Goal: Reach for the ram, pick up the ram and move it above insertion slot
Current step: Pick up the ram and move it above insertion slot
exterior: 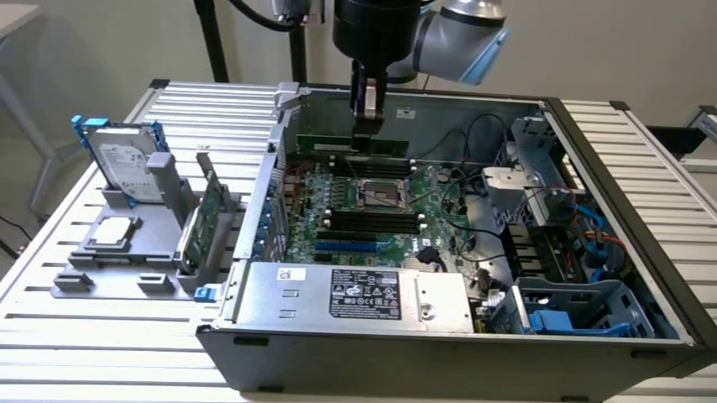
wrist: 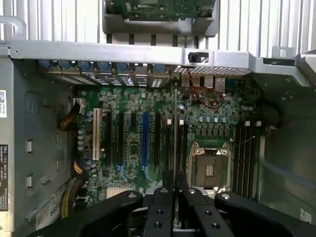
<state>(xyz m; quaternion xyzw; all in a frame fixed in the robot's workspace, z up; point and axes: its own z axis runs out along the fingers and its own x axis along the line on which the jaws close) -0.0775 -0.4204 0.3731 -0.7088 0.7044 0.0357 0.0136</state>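
The arm is reaching straight down from above into the open case [exterior: 627, 252], its wrist vertical and the jaws [exterior: 368, 126] hanging over the middle of the motherboard [exterior: 370, 210], on the near side of the CPU socket [exterior: 379, 194]. The jaws are closed narrowly on the ram [exterior: 361, 148], pinching its upper edge; in the exterior view the stick is lying lengthwise as a thin green strip just below the fingers. In the wrist view the ram [wrist: 175, 133] is showing edge-on as a thin line running away from the jaws [wrist: 176, 190], hanging above the board between the black slots [wrist: 168, 143] and the socket [wrist: 210, 168]. Outside the case, on the exterior view's left, a hard drive [exterior: 126, 164] and a green card [exterior: 205, 222] are standing in a grey rack [exterior: 123, 269] on the ribbed surface [exterior: 101, 344].
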